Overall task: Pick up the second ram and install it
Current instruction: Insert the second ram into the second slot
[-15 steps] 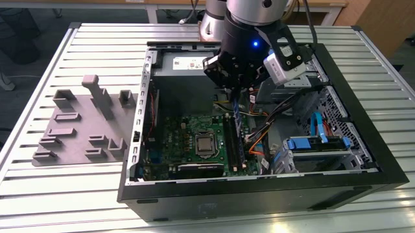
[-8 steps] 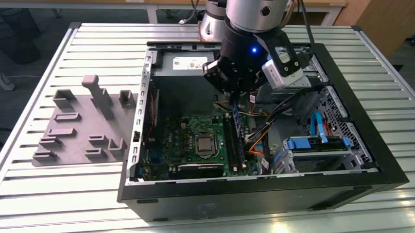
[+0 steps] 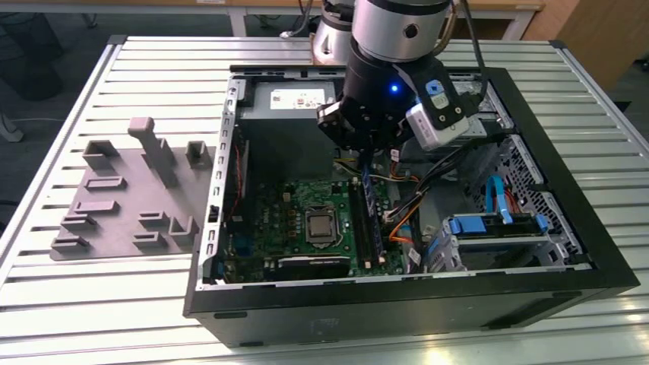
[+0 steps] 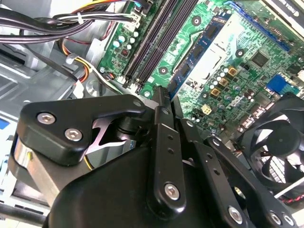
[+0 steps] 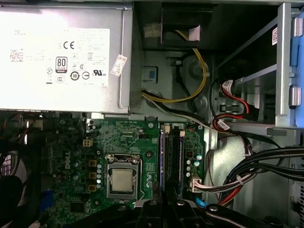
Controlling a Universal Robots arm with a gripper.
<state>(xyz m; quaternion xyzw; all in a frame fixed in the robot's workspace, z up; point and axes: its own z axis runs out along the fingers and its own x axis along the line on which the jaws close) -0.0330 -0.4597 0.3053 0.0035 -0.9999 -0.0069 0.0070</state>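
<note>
A blue-green ram stick (image 3: 371,217) is held in my gripper above the memory slots, seen also in both wrist views (image 4: 195,51) (image 5: 162,152). I cannot tell whether this is the second ram. The black memory slots (image 4: 159,38) below it look bare. My gripper (image 3: 361,161) hangs inside the open computer case. Its fingers (image 4: 161,109) are nearly closed with the top edge of the stick between them, and their tips (image 5: 164,205) point down at the slot row.
A grey fixture plate (image 3: 132,198) with blocks lies on the slatted table at the exterior view's left. Inside the case are the power supply (image 5: 61,57), CPU socket (image 5: 122,180), cable bundles (image 5: 266,166), a fan (image 4: 275,128) and a blue drive cage (image 3: 497,228).
</note>
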